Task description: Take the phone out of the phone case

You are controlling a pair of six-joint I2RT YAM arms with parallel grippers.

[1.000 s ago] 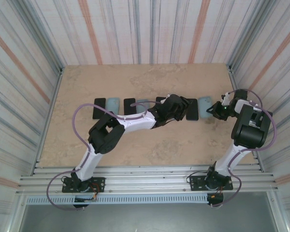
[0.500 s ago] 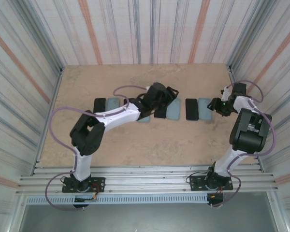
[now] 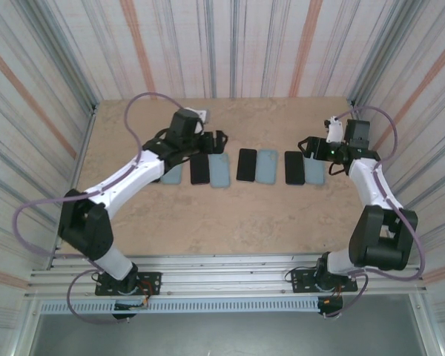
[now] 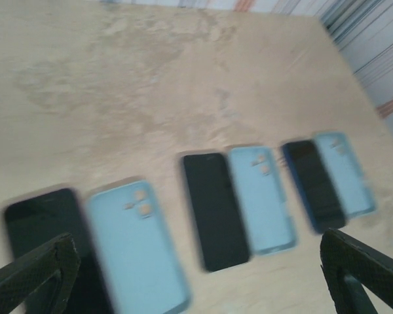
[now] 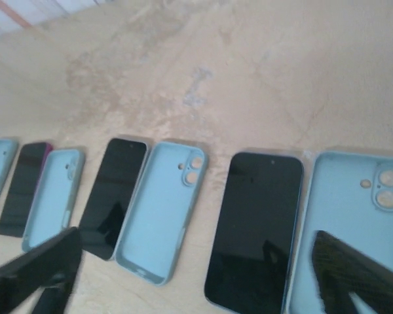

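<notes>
Beige marbled tabletop (image 3: 230,215), striped wall panels (image 3: 230,44) on 3 sides. 1 row of black phones and light-blue cases runs left to right across the middle, alternating phone, case.

From the right end: phone A (image 3: 294,167) with case A (image 3: 314,170); phone B (image 3: 245,165) with case B (image 3: 266,165); phone C (image 3: 199,168) with case C (image 3: 219,170); then case D (image 3: 172,174). The row's left end is tucked under the left arm (image 3: 126,178).

Every phone I can see is out of its case, flat, screen up, just beside the case on its left. Cases lie empty, camera cutouts visible. Can't tell if the pairs touch edge to edge.

Left fingers (image 4: 33,281): spread wide, nothing between them, hovering over the far side of the row near phone C. Left wrist view is blurred but shows 3 phone/case pairs below.

Right fingers (image 5: 42,268): also spread wide, holding nothing, hovering on the far side of phone A and case A. In the right wrist view, phone A and case A are closest, phone A framed between the 2 fingertips, not gripped.
</notes>
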